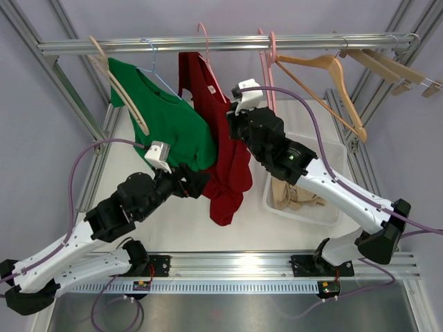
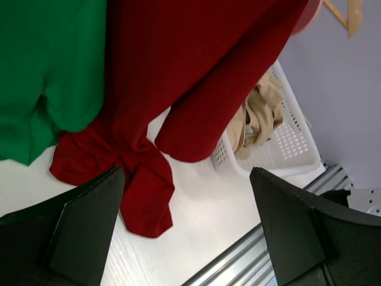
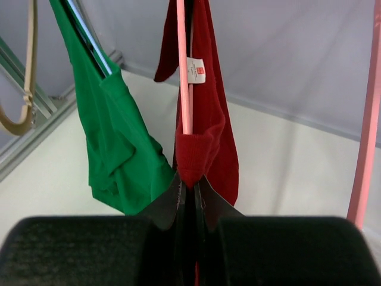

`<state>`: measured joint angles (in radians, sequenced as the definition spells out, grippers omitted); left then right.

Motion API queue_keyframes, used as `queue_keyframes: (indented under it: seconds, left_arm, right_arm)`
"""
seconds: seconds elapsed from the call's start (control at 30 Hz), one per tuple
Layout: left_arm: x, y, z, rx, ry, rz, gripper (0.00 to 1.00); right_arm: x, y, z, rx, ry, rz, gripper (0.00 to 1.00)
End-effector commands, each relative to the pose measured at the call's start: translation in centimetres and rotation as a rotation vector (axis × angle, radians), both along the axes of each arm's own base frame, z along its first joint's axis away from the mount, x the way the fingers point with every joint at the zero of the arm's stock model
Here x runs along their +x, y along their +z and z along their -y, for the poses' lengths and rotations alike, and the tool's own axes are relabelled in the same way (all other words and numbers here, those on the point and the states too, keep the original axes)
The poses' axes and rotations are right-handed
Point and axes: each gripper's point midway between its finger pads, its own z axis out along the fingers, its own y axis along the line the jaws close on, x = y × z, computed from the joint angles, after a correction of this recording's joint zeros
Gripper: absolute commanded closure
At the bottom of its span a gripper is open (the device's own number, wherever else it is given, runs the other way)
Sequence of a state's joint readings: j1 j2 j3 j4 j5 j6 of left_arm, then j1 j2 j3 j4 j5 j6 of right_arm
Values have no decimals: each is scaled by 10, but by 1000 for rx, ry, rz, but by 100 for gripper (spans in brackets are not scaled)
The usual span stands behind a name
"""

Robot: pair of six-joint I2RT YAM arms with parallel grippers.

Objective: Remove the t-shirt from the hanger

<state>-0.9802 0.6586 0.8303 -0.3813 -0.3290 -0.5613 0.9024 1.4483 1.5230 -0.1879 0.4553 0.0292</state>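
A dark red t-shirt (image 1: 232, 162) hangs from a pink hanger (image 1: 203, 33) on the rail, its lower part drooping down to the table. My right gripper (image 1: 234, 119) is at the shirt's upper right side. In the right wrist view this gripper (image 3: 191, 182) is shut on a fold of the red t-shirt (image 3: 205, 143), just below the pink hanger's arm (image 3: 183, 77). My left gripper (image 1: 201, 181) sits low, to the left of the shirt's hem. In the left wrist view it (image 2: 186, 173) stands open and holds nothing, with the red t-shirt (image 2: 178, 71) beyond its tips.
A green t-shirt (image 1: 173, 121) hangs just left of the red one, touching it. A white basket (image 1: 333, 207) with beige cloth (image 1: 294, 197) stands at the right. Wooden hangers (image 1: 325, 69) and another pink hanger (image 1: 268, 66) hang on the rail (image 1: 304, 41).
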Motion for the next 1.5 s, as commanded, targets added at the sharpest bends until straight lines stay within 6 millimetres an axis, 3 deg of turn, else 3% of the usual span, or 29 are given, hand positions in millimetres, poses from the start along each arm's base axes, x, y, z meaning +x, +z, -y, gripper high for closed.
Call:
queue_keyframes:
  seconds: [0.0,0.07,0.13,0.2,0.23,0.33,0.4,0.47,0.6,0.7,0.9,1.07,1.23,1.33,1.37,1.47]
  left_arm:
    - [18,84,9,-193,53,140,11]
    - [19,107,17,-224,30,172,13]
    - [25,113,27,-219,22,178,14]
    - [29,134,29,-249,32,214,15]
    - [33,136,35,-248,33,217,19]
    - [43,153,45,-259,41,236,25]
    - [53,163,46,-271,53,233,29]
    - [65,155,56,-267,44,197,37]
    - [95,144,56,-283,56,145,40]
    - [102,147,63,-297,28,133,41]
    - [106,157,75,-314,-12,133,48]
    - [105,144,85,-321,-47,102,55]
    - [102,126,83,-322,-47,76,71]
    - [98,124,77,-330,-36,72,63]
    - [97,119,76,-324,-32,66,54]
    - [99,115,74,-312,-16,64,51]
  right_arm:
    - [-11,51,11,141,-28,135,100]
    - [-13,37,12,122,-31,116,100]
    - [-19,25,12,116,-27,96,100]
    - [-25,9,17,103,-32,74,100]
    - [-31,10,14,127,-21,82,100]
    - [-43,-9,18,112,-35,69,100]
    - [-52,-6,23,148,-36,68,100]
    - [-64,-8,24,163,-23,67,100]
    - [-77,-9,28,185,-22,63,100]
    - [-84,-12,28,209,-10,54,100]
    - [-92,-17,24,233,1,44,100]
    - [-95,-15,20,248,9,44,100]
    - [-95,-14,18,260,6,44,100]
    - [-95,-9,20,273,-3,54,100]
    - [-95,-7,21,278,-2,57,100]
    - [-97,-2,19,292,12,61,100]
